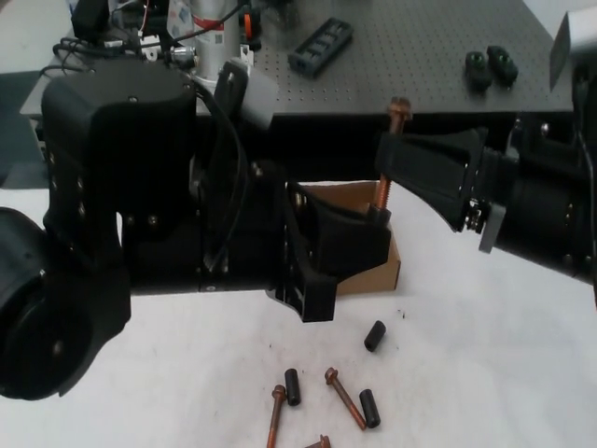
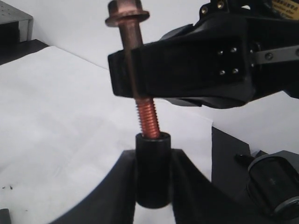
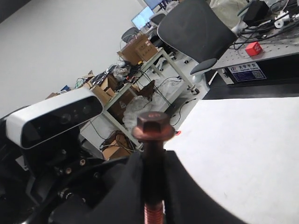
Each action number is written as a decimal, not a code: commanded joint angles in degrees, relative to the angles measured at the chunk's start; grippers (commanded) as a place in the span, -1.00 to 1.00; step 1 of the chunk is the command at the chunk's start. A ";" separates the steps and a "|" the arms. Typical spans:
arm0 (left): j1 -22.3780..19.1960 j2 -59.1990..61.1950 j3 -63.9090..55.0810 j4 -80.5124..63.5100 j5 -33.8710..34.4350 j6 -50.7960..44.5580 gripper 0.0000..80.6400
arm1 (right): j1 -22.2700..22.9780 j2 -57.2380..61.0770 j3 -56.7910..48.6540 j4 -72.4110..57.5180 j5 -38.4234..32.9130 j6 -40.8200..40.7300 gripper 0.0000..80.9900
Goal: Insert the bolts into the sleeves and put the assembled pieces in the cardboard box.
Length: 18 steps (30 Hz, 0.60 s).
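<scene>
My left gripper (image 2: 153, 186) is shut on a black sleeve (image 2: 153, 170), held upright above the cardboard box (image 1: 373, 271). My right gripper (image 1: 390, 168) is shut on a copper bolt (image 2: 135, 70), held upright by its shank. The bolt's threaded tip sits in the sleeve's mouth. In the right wrist view the bolt's hex head (image 3: 153, 127) stands up between my fingers. From the high view the left gripper (image 1: 368, 229) hangs over the box, with the bolt (image 1: 390, 154) rising from it. Several loose bolts (image 1: 345, 397) and sleeves (image 1: 375, 335) lie on the white sheet in front.
A black perforated bench (image 1: 420, 65) runs behind the white sheet, carrying a black tray (image 1: 320, 45) and two black round parts (image 1: 490, 65). The left arm's bulk (image 1: 112, 233) covers the left side of the high view.
</scene>
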 commanded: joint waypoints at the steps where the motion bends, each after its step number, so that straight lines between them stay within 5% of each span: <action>1: -0.08 -0.44 -0.31 -1.56 0.47 0.02 -0.98 | 0.08 -0.02 -0.78 1.14 -1.87 -1.08 -0.99; 4: -0.08 -0.44 -0.31 -1.56 0.36 -0.01 -0.98 | 0.08 -0.02 -0.78 1.14 -4.30 -2.27 -1.00; 6: -0.08 -0.44 -0.31 -1.56 0.27 -0.01 -0.98 | 0.08 -0.02 -0.78 1.14 -5.69 -2.41 -0.79; 10: -0.08 -0.44 -0.31 -1.56 -0.73 0.03 -0.98 | 0.08 -0.02 -0.78 1.14 -6.41 -2.41 0.18; 11: -0.08 -0.44 -0.31 -1.56 -1.97 0.15 -0.98 | 0.08 -0.02 -0.78 1.33 -6.42 -2.30 0.26; 18: 0.04 1.78 -0.61 -9.20 -16.42 -0.72 -0.98 | -7.01 -4.65 -0.78 5.41 -6.31 -2.30 0.14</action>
